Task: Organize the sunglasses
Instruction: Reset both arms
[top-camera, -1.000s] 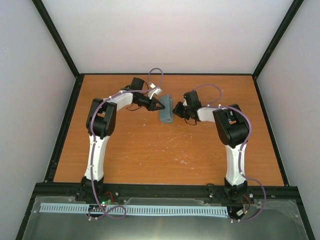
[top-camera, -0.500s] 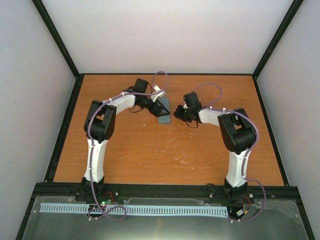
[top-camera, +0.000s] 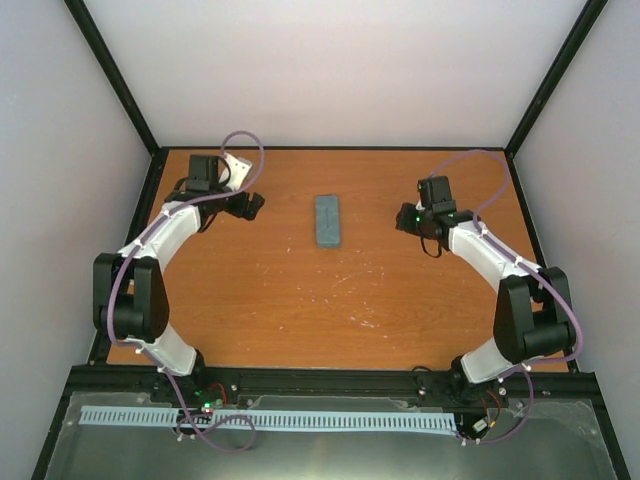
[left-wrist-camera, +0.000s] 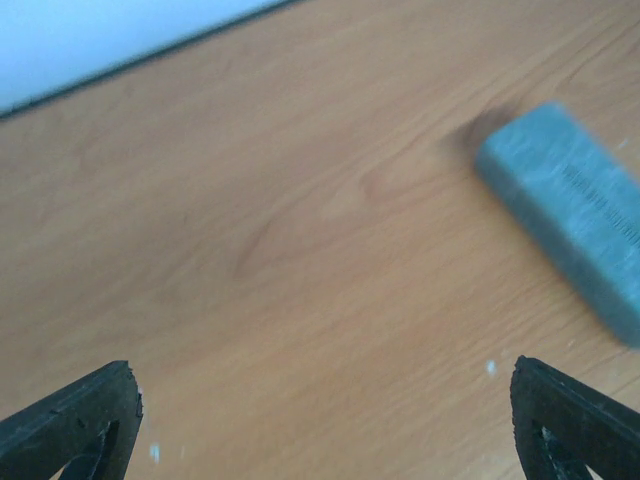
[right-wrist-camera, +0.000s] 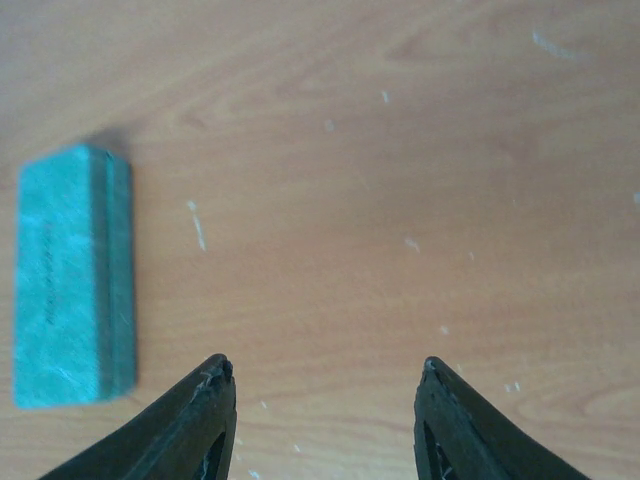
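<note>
Wooden table (top-camera: 400, 300): closed case (top-camera: 328, 220) midway between left end effector (left-wrist-camera: 322, 370) and right end effector (right-wrist-camera: 326, 366), both spread.

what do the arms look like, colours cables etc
The left arm and right arm have white curved links, bulky black joints and a purple cable looping along each. The left end effector and right end effector are black, with tapered fingers.
</note>
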